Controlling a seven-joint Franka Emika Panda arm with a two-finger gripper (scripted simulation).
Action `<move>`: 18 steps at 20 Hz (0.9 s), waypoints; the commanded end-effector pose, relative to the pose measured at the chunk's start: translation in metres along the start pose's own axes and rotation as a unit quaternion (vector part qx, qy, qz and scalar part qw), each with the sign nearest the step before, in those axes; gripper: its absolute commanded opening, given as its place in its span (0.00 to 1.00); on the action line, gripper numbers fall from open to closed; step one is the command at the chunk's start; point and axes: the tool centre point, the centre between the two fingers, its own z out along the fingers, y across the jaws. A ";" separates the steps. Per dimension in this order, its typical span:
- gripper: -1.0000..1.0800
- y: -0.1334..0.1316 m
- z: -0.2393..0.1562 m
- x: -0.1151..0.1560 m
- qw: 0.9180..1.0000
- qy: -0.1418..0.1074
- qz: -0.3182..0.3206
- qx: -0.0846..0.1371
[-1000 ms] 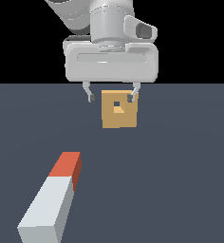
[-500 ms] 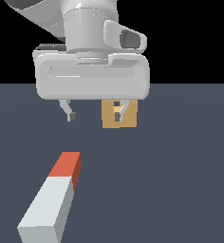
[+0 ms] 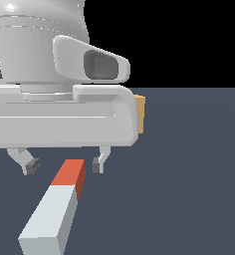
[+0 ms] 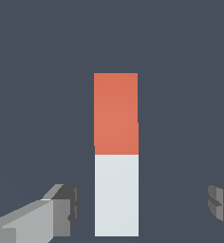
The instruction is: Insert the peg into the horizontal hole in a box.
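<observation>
The peg [image 3: 55, 209] lies flat on the dark floor, its red-orange end [image 3: 69, 174] pointing away and its pale grey-white part nearer the camera. In the wrist view the peg [image 4: 116, 190] runs lengthwise between my fingers. My gripper [image 3: 64, 166] is open and hangs above the peg, one fingertip on each side and neither touching it. In the wrist view the gripper [image 4: 142, 209] holds nothing. Only a thin tan-orange edge of the box [image 3: 140, 114] shows behind the hand. The hole is hidden.
The white hand body [image 3: 59, 122] fills much of the exterior view's left and upper part. Plain dark floor [image 3: 189, 189] lies around the peg, with black background beyond.
The hand has come away from the box toward the camera and down over the peg. It now covers nearly the whole box. The peg has not moved.
</observation>
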 end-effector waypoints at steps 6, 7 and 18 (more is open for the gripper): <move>0.96 -0.015 0.016 -0.031 1.000 0.000 -0.004 -0.001; 0.96 -0.016 0.017 -0.033 1.000 0.000 -0.004 -0.001; 0.96 -0.016 0.032 -0.034 1.000 0.000 -0.003 -0.001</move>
